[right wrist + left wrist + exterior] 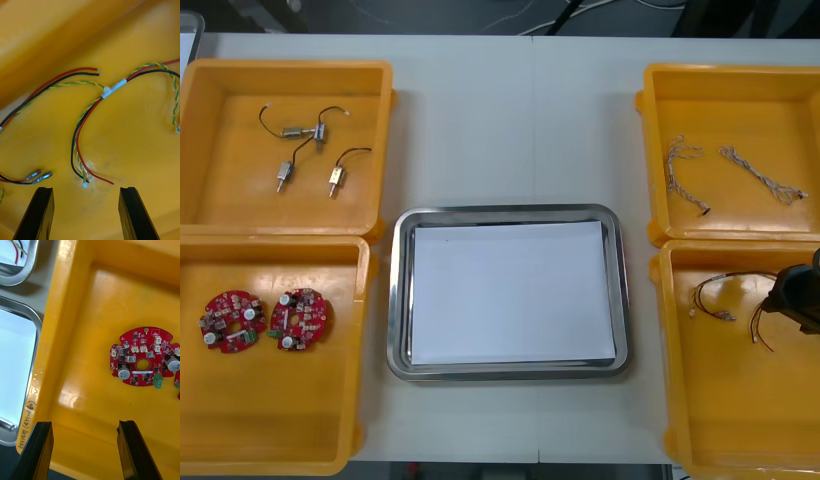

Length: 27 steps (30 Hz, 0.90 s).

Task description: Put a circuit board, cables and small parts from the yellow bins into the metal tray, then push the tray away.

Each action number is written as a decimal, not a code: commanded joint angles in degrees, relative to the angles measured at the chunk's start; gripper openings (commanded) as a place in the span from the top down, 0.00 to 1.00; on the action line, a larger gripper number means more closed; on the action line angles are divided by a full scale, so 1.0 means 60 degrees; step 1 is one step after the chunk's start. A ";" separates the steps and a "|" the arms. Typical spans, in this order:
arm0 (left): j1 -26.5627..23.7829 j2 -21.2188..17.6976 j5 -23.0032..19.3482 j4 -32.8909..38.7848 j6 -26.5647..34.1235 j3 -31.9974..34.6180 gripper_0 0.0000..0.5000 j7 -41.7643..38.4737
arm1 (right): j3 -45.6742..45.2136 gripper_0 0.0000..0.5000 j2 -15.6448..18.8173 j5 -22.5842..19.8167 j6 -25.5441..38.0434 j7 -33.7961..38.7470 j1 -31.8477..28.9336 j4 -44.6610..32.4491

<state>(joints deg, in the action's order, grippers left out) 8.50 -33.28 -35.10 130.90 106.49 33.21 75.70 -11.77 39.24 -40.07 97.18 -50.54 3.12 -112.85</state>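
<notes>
Released, the right pincer (86,190) hovers in the near right yellow bin (720,400), the end of the red and yellow cable (111,88) lying just ahead between its fingers, while the left pincer (84,423) moves, also released.

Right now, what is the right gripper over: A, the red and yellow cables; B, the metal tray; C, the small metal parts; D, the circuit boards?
A: the right gripper, open, hangs above the red and yellow cables in the near right yellow bin; the left gripper hovers open by a circuit board.
</notes>
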 commanded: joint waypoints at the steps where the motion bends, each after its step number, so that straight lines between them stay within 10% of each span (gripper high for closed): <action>1: -0.0391 0.0463 0.0504 0.0259 -0.0345 -0.0760 0.00 -0.0927 | 0.0262 0.00 0.0052 0.0042 -0.0156 -0.0322 -0.0213 0.0029; 27: -0.0157 0.1430 0.0386 -0.0151 -0.1854 -0.1902 0.00 0.0040 | 0.1038 0.00 0.0023 -0.0119 -0.1416 -0.2139 -0.0213 0.1010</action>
<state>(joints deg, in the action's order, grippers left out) 4.99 -25.47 -32.15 129.36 97.10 22.82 74.81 -6.93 39.24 -40.26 89.07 -59.81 2.77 -106.56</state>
